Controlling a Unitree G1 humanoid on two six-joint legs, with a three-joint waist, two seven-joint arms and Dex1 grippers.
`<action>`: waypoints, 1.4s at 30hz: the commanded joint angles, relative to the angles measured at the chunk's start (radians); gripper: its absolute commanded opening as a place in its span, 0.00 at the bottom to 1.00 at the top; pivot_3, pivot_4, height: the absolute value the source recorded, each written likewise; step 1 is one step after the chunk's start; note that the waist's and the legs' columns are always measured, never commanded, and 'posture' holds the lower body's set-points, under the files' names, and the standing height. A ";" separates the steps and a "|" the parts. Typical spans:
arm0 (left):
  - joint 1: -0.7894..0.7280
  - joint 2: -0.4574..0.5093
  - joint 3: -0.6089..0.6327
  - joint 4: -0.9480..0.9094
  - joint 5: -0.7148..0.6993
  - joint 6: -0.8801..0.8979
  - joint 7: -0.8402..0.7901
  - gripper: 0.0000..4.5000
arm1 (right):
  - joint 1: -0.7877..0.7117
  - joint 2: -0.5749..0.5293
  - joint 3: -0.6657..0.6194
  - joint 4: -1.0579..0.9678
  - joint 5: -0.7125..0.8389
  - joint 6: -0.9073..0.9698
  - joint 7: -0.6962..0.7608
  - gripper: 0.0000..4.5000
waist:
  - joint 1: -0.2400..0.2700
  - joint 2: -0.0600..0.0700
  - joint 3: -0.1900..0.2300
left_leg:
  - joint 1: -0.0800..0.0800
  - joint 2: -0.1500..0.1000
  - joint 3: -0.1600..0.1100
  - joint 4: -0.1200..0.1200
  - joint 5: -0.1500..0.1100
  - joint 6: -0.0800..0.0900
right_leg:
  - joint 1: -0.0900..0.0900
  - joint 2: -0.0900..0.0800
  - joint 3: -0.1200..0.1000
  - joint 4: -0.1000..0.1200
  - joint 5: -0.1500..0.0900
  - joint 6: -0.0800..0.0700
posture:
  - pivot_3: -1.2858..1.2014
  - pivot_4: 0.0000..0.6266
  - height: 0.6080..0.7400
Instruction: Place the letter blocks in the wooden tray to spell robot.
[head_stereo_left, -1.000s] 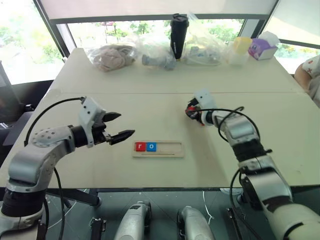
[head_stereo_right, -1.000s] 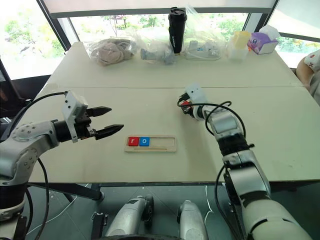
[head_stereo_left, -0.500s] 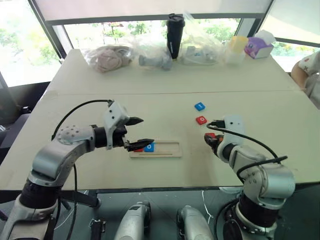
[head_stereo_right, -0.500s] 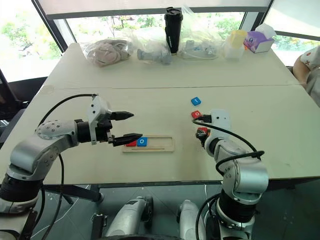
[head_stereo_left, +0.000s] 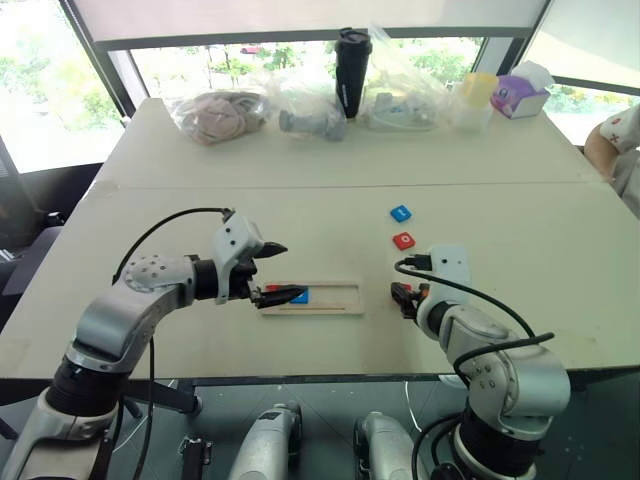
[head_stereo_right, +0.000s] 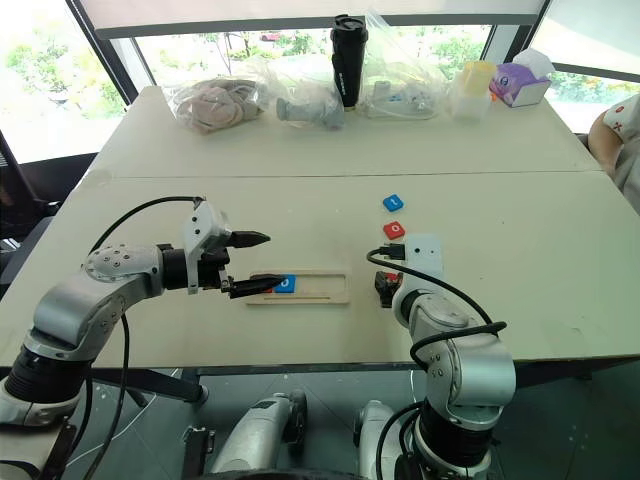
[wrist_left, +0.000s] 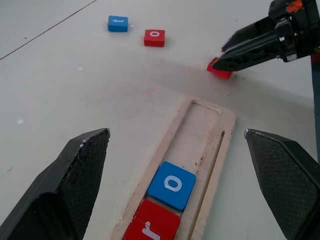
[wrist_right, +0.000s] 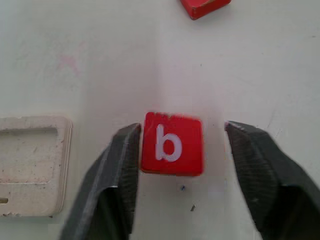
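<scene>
The wooden tray (head_stereo_left: 335, 298) lies at the table's near middle, with a red "r" block (wrist_left: 152, 227) and a blue "o" block (wrist_left: 171, 185) at its left end. My left gripper (head_stereo_left: 290, 270) hovers open over that end. Just right of the tray, a red "b" block (wrist_right: 172, 143) lies flat on the table between the spread fingers of my open right gripper (head_stereo_left: 405, 298); one finger is close beside it, the other stands apart. Farther back lie a red "o" block (head_stereo_left: 403, 240) and a blue block (head_stereo_left: 400, 212).
Along the table's far edge stand plastic bags (head_stereo_left: 220, 112), a black tumbler (head_stereo_left: 353, 70), a yellow container (head_stereo_left: 483, 92) and a purple tissue box (head_stereo_left: 522, 95). A person's arm (head_stereo_left: 615, 140) shows at the right edge. A seam (head_stereo_left: 330, 186) crosses the table.
My right gripper came back from the far blocks with the red "b" block, set it down right of the tray and opened. My left gripper moved right over the tray's left end.
</scene>
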 joint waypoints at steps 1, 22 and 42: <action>0.006 0.005 0.026 -0.020 -0.006 -0.012 0.000 1.00 | -0.004 -0.001 -0.062 -0.022 0.056 0.007 0.051 0.99 | -0.001 0.000 0.000 | 0.000 0.000 0.000 0.000 0.000 0.000 | 0.000 0.000 0.000 0.000 0.000 0.000 | 0.52 0.24 1.00; 0.054 0.234 0.035 -0.074 -0.008 -0.048 -0.217 1.00 | 0.036 -0.851 0.129 0.635 0.245 -1.084 1.018 0.99 | 0.001 0.000 0.001 | 0.000 0.001 0.000 0.001 -0.002 0.003 | 0.011 -0.001 -0.002 -0.015 -0.001 -0.001 | 0.52 0.24 1.00; 0.101 0.266 0.022 -0.081 0.054 -0.073 -0.216 1.00 | -0.028 -0.783 0.210 0.781 0.224 -1.193 1.017 0.25 | 0.004 0.000 0.001 | 0.000 0.001 0.000 0.000 -0.002 0.004 | 0.010 -0.001 -0.002 -0.016 0.000 0.000 | 0.52 0.24 1.00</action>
